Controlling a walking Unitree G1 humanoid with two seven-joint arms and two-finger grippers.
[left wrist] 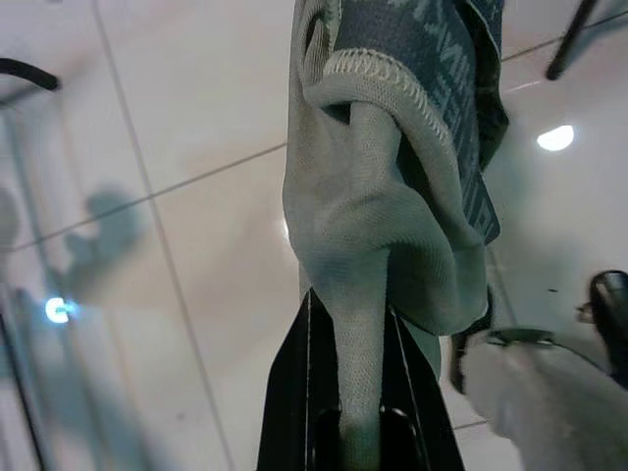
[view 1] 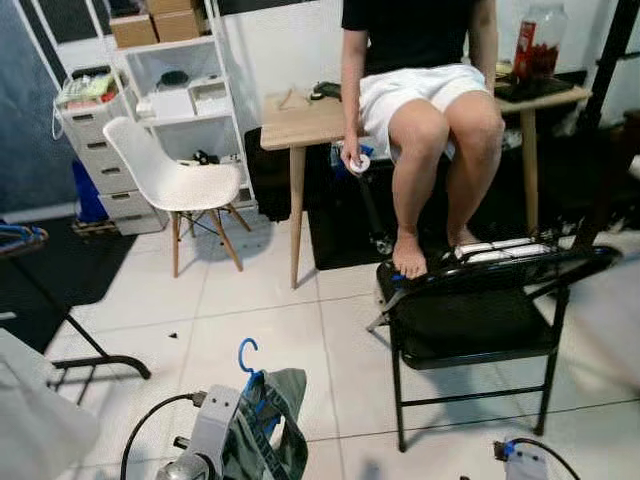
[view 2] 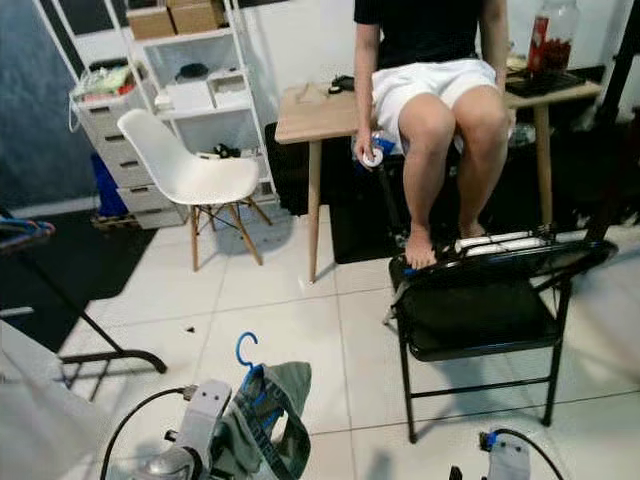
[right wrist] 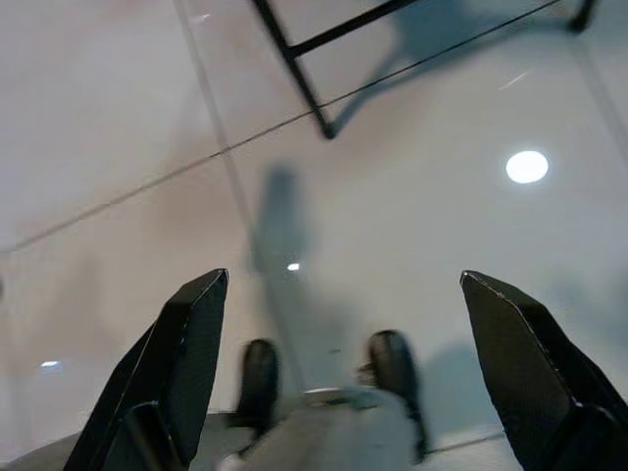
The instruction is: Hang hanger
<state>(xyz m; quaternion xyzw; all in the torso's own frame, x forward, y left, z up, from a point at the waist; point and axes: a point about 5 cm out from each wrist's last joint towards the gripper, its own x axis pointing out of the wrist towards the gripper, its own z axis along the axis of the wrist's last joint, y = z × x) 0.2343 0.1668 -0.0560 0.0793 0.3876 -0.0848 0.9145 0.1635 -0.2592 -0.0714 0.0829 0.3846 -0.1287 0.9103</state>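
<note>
A blue hanger carries a grey-green garment low in front of me, its hook pointing up. My left gripper is shut on the hanger through the bunched cloth, and the hanger's body is partly hidden under it. The left arm shows at the bottom of the left eye view. My right gripper hangs open over the tiled floor with nothing between its fingers. Its wrist is at the bottom right. A black rack with another blue hanger stands to my left.
A black folding chair stands ahead to the right. A person sits on the wooden table with bare feet on that chair. A white chair and white shelves are at the back left.
</note>
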